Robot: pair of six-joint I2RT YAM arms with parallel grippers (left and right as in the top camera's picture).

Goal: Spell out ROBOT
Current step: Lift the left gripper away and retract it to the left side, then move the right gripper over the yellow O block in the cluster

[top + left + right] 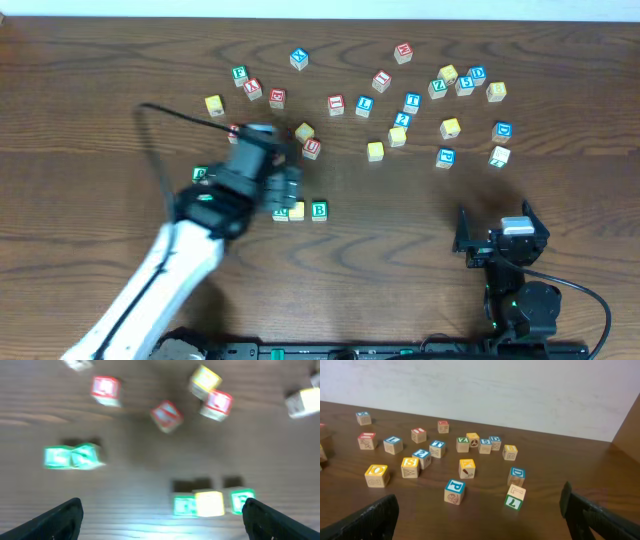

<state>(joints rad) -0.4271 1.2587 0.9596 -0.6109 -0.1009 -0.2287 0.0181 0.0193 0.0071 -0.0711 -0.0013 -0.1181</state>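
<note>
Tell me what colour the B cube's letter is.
White, on the B cube; overhead view shows it best.

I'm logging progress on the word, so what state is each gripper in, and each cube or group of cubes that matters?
left gripper: jaws open, holding nothing, above the row.
right gripper: jaws open, empty, apart from the cubes.
row of three cubes: set down side by side as green, yellow, green B.
blue T cube: loose, far from the row.
</note>
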